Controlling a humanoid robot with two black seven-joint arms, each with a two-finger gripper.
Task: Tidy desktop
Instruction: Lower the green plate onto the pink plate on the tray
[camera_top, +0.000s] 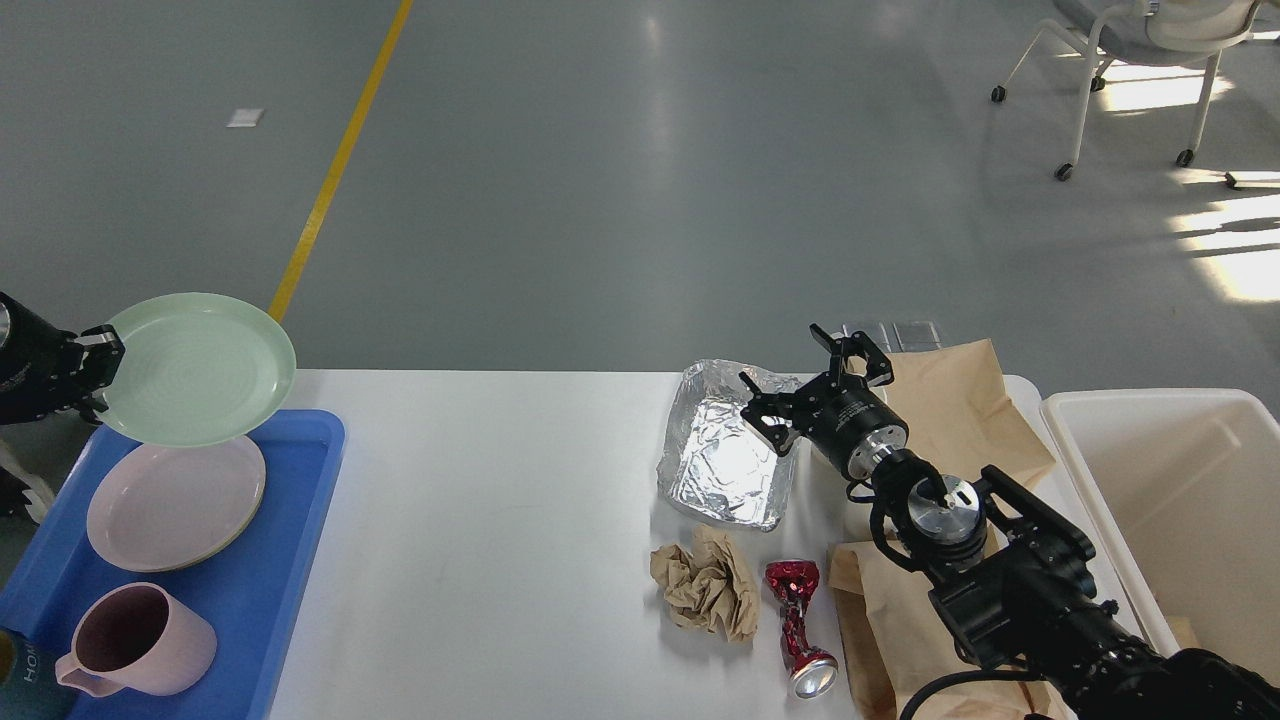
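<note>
A: What is the left gripper (98, 362) doing?

B: It is clamped on the rim of the round pale green plate (198, 368), which hangs in the air above the round pink plate (175, 501) in the blue plastic tray (300, 560). The tray sits on the left end of the large white desktop (500, 540).

A: And the right gripper (815, 385)?

B: Its fingers are spread apart and hold nothing. It hovers just right of the crumpled silver foil tray (725, 455), which lies on the desktop well right of the blue tray.

A: What else is near the foil tray?

B: In front of it lie a crumpled brown paper ball (705, 585) and a crushed red can (797, 625). To its right are brown paper bags (960, 410) and then a cream-white plastic bin (1170, 490). A pink mug (140, 640) stands in the blue tray.

A: How will the green plate handle?

B: I think it is stiff, smooth and rather light, and it may break if dropped. A rim grip is the only good place, but the plate can tilt there, so I would lower it slowly and flat.
</note>
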